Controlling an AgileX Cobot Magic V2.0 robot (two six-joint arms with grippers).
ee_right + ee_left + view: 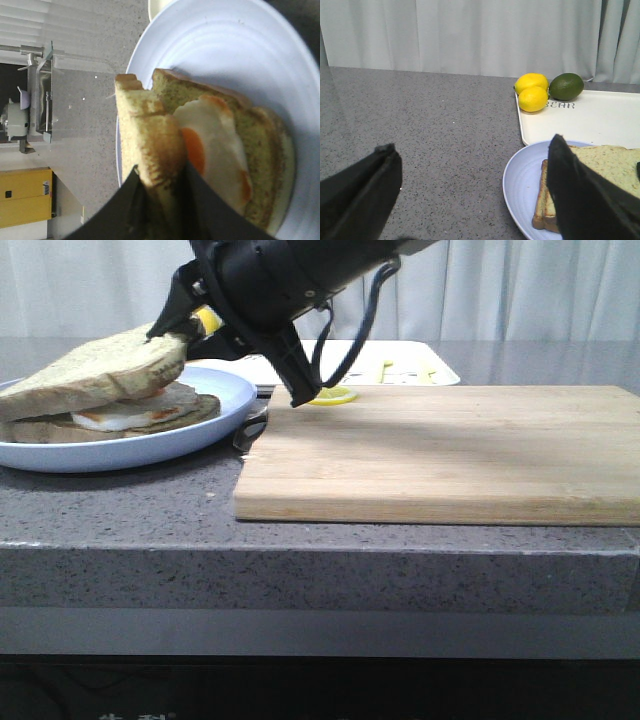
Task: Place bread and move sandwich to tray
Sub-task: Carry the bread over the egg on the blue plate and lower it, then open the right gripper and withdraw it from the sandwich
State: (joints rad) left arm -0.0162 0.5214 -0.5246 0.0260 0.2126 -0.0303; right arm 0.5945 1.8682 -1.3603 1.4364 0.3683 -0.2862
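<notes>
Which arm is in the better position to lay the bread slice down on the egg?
The right. Its gripper already pinches the bread, tilted just above the fried egg on the plate. The left gripper is open and holds nothing.

We see the bread [95, 370], a thick squarish slice with a pale greenish-beige face and tan-brown crust, tilted over the sandwich [135, 415], one edge pinched in the right tool [162, 200]. The sandwich, brown-crusted slices with a white fried egg [212, 135] and orange yolk, lies on its round light-blue plate [120, 450]. Behind sits the shallow white tray [600, 117].
</notes>
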